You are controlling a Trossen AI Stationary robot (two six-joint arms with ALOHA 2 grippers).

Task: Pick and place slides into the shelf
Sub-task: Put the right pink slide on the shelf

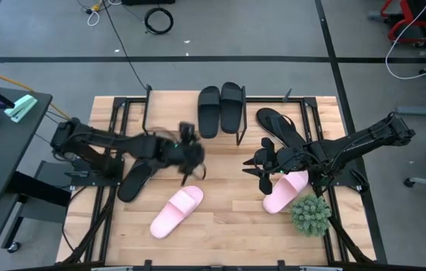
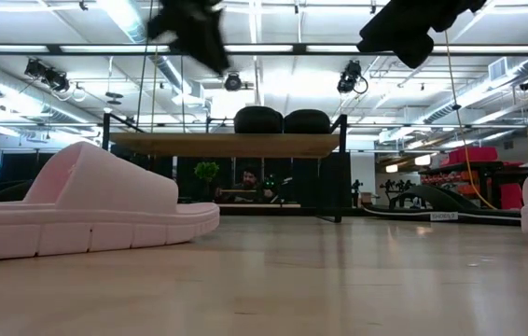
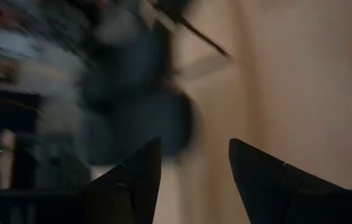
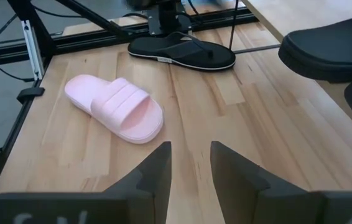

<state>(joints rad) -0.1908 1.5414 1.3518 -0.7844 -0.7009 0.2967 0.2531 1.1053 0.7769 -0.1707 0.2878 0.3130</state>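
The shelf (image 1: 171,113) stands at the table's far middle. Two black broad-band slides (image 1: 220,108) lie side by side on its top board; they also show in the low view (image 2: 283,119). One pale pink slide (image 1: 177,211) lies near the middle front, the other (image 1: 287,190) on the right. One thong flip-flop (image 1: 134,181) lies at the left, the other (image 1: 281,128) to the right of the shelf. My left gripper (image 1: 190,159) hovers open and empty in front of the shelf (image 3: 194,146). My right gripper (image 1: 258,167) hovers open and empty beside the right pink slide (image 4: 190,146).
A spiky green plant ball (image 1: 311,214) sits at the front right, next to the right pink slide. Black frame rails (image 1: 108,188) run along the table's left and right sides. Bare wood lies between the two pink slides.
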